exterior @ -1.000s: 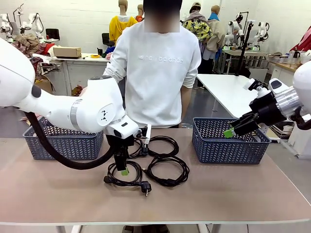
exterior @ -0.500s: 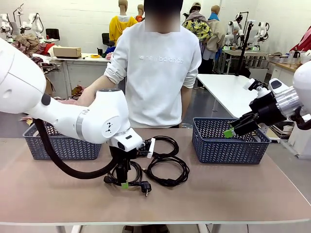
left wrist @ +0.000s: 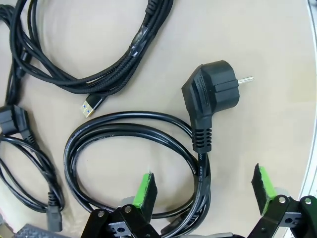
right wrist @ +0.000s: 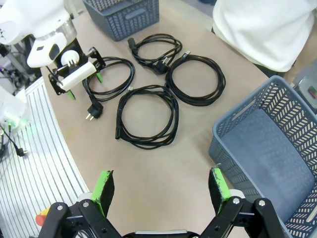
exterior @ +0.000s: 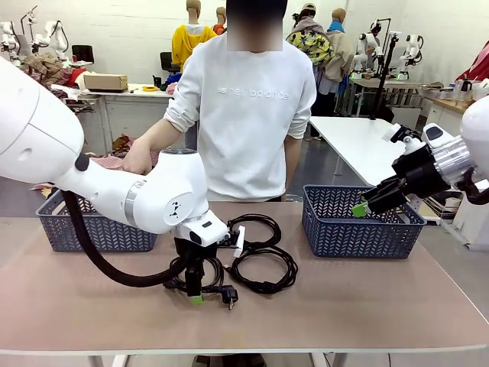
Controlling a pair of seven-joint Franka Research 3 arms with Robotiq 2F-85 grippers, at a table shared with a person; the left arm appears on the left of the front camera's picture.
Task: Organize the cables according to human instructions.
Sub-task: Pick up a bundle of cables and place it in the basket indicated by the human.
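Observation:
Several black cables lie coiled mid-table: one with a chunky round plug at near left, a second to its right, a third and a fourth farther back. My left gripper points straight down over the plug cable's coil, open, its green fingertips straddling the strands just below the plug. A braided cable's USB end lies beside that coil. My right gripper hangs open above the right basket, holding nothing.
A second grey basket stands at the left behind my left arm. The person in a white top stands at the far side with one hand held out above that basket. The table's near edge runs close to the plug.
My left arm has swung slightly right and lowered its gripper onto the near-left coil. The person's hand has come forward over the left basket. The right arm has stayed still.

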